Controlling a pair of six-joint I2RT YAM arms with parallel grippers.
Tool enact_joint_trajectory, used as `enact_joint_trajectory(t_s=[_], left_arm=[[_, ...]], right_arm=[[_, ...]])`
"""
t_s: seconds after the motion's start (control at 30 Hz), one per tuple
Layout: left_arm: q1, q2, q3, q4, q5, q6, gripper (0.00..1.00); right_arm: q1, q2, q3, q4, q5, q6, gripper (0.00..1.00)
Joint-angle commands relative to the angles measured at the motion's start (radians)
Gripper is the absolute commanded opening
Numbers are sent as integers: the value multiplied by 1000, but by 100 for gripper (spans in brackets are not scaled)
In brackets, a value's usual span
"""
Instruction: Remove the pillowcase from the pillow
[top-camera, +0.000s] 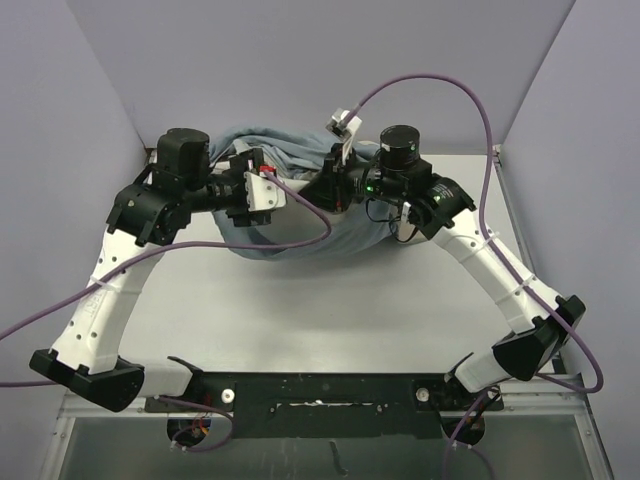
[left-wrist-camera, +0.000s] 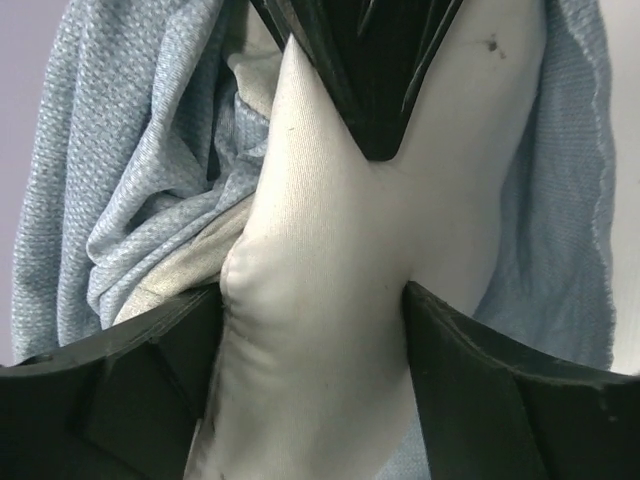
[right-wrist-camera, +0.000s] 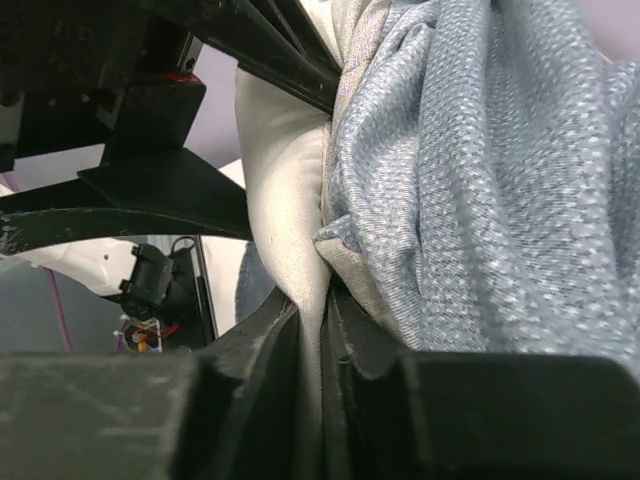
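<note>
Pillowcase (top-camera: 292, 150) bunched, blue side out, round pillow (left-wrist-camera: 330, 210); L gripper (left-wrist-camera: 312, 300) squeezes pillow, R gripper (right-wrist-camera: 312, 315) pinches thin pillow fold.

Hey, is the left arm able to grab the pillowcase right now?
Probably not yet: the left hand is closed on the white pillow, so it is occupied. The blue pillowcase hangs close beside it, so it looks reachable once that hand lets go.
</note>
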Motion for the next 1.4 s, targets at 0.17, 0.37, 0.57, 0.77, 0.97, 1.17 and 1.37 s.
enact_joint_trajectory(t_s=[0.17,0.37,0.57,0.77,0.97,1.17,1.37], left_arm=[[-3,-8,-65,41,-65,14,0],[11,2,1,66,-66,-32,0],[11,-2,54,73,-44,-58,0],[11,6,126,34,-24,-73,0],[1,-30,104,-40,7,-11,0],[-10,-157,-89,-55,49,75,0],[-11,-169,-71,-67,53,53,0]], right_arm=[[-177,-9,95,59,-126,230,68],[-295,-107,52,-26,-47,181,88],[-347,-189,-76,-77,-9,137,92],[-356,-204,-144,-35,-85,173,64],[-427,-163,-109,49,-159,284,55],[-435,-111,-74,75,-183,298,66],[-433,-109,-154,131,-203,338,44]])
